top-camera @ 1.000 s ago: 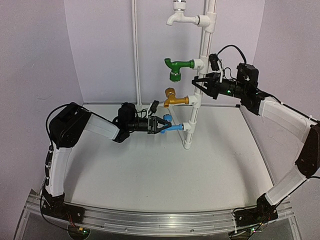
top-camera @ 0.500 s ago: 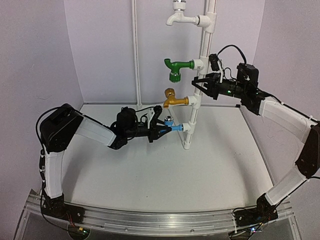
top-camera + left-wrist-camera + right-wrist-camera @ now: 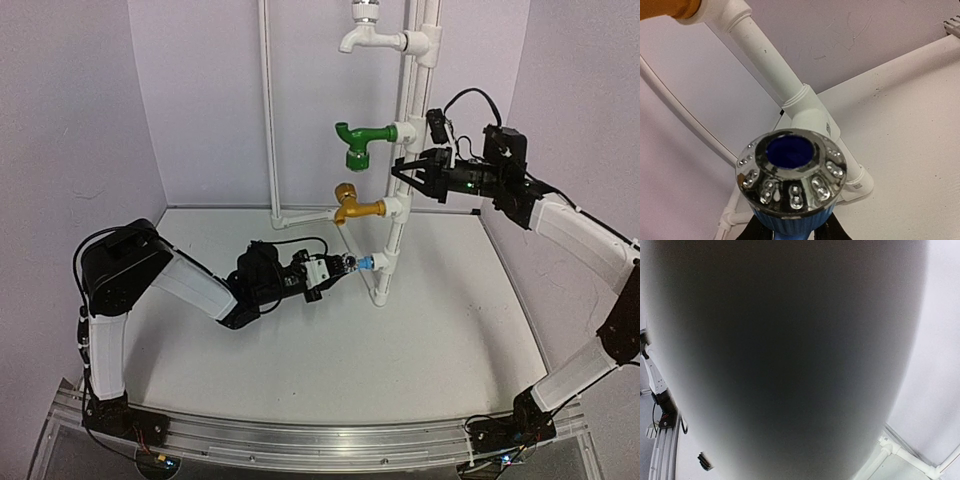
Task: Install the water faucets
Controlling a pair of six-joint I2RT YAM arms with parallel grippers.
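The water faucet [image 3: 364, 263], a small sky-blue tap, sticks out sideways from the lowest fitting of the white pipe stand [image 3: 408, 100]. My left gripper [image 3: 345, 266] is shut on its body from the left. In the left wrist view the tap's silvery end [image 3: 792, 175] fills the lower middle, with my dark fingers [image 3: 754, 233] hugging its blue ribbed body. Behind it is the white tee fitting [image 3: 810, 112]. My right gripper [image 3: 403, 170] is shut on the upright pipe between the green and gold taps. That pipe [image 3: 790, 360] blurs out most of the right wrist view, hiding the fingers.
On the same stand sit a white tap [image 3: 360, 38] at the top, a green tap [image 3: 358, 140] and a gold tap [image 3: 355, 208]. A thin white pipe [image 3: 265, 100] rises at the back wall. The stand's foot rests on the white table [image 3: 330, 350].
My left wrist has rolled over while gripping the blue tap, and the arm has dropped lower. The pipe stand has shifted slightly to the right. The right gripper still holds the pipe.
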